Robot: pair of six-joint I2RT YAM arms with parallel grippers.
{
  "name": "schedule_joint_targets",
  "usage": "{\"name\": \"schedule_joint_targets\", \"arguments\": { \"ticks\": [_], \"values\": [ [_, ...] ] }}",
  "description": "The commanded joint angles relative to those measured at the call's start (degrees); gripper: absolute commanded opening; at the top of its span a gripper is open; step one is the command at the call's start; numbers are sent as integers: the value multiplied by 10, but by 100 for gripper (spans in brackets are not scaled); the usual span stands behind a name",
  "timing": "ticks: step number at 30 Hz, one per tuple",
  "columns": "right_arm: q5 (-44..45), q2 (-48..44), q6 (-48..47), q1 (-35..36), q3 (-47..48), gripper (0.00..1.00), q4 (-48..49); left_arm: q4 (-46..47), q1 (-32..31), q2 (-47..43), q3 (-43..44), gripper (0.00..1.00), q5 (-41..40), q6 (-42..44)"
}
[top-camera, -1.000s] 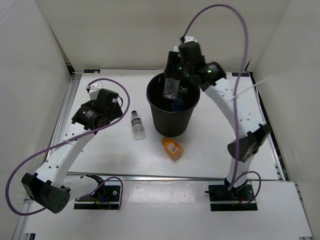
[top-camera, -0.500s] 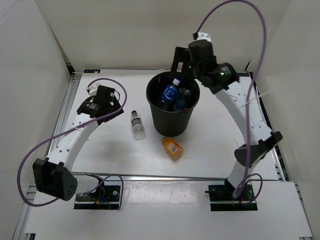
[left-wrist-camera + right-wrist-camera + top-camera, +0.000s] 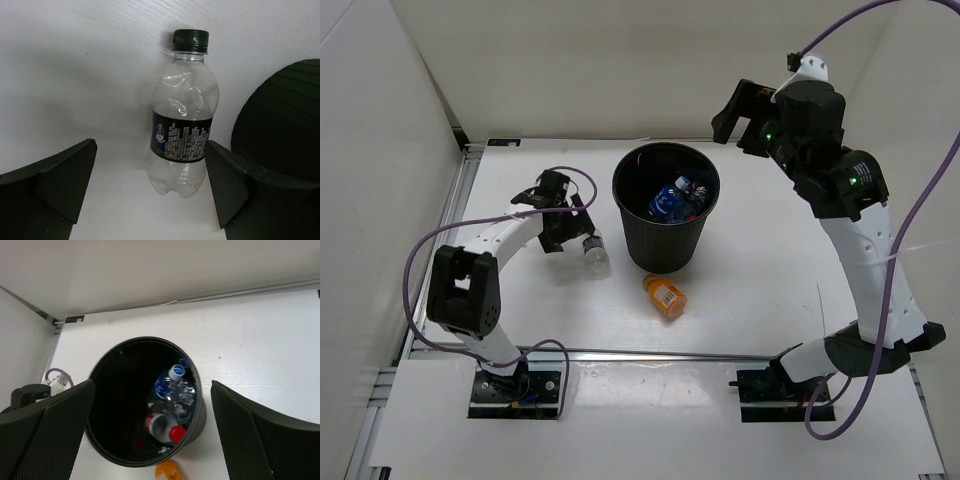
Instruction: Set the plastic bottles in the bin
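One clear black-capped, dark-labelled plastic bottle (image 3: 182,135) lies just beside the round black plastic bin (image 3: 282,125), framed by the wide-open, empty left gripper (image 3: 150,172); probably empty, so light, slick and crushable, best pinched across its labelled middle.

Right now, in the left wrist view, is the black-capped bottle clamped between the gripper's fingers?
No, the left gripper is open, and bare table shows between the black-capped bottle and one finger.

Top view overhead; right wrist high above bin (image 3: 117,405); left wrist low, close.
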Motion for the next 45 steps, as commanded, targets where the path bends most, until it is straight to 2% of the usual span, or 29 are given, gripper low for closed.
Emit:
{"name": "schedule_joint_targets", "arguments": {
  "ticks": [1,11,14,17,22,23,24,25,26,27,28,32,34,35,36,38,39,42,45],
  "values": [
    [-18,-25,-15,-32,-31,100,-2,43,-4,18,26,100,65,20],
    [-25,-65,-10,-66,-87,100,-7,59,-37,98,55,100,87,49],
    [-20,-70,-10,-66,-92,100,-7,59,-37,103,23,100,87,49],
    [-7,-83,-15,-66,-108,100,-7,59,-37,97,-19,88,79,55],
    [-1,-93,-15,-66,-140,100,-7,59,-37,39,-69,67,59,55],
    [-1,-93,-15,-66,-145,100,-7,59,-37,30,-69,57,51,55],
    [-1,-93,-9,-66,-145,100,-7,59,-30,10,-69,52,44,55],
    [-1,-93,-9,-66,-145,100,-7,59,-22,-1,-69,44,44,49],
    [-1,-93,-9,-66,-145,100,-7,59,-16,-12,-69,44,36,49],
    [-7,-93,-4,-66,-145,100,-7,54,-9,-40,-60,36,26,39],
    [-7,-93,-4,-66,-145,100,-7,49,3,-54,-50,35,19,33],
    [-12,-93,1,-66,-145,100,-7,25,24,-114,48,35,-13,16],
    [-6,-93,1,-66,-150,100,-13,25,24,-119,150,35,-1,32],
    [-6,-93,1,-66,-156,100,-13,25,24,-108,189,36,11,40],
    [-6,-93,7,-66,-156,100,-13,25,15,-97,275,36,22,50],
    [-6,-93,7,-66,-163,100,-18,25,-12,-56,363,36,40,85],
    [-1,-93,13,-66,-168,100,-18,19,-21,-43,439,37,50,96],
    [-1,-93,13,-66,-168,100,-23,19,-42,13,551,38,103,120],
    [10,-99,13,-66,-174,100,-23,19,-68,60,597,38,161,115]
  ]
}}
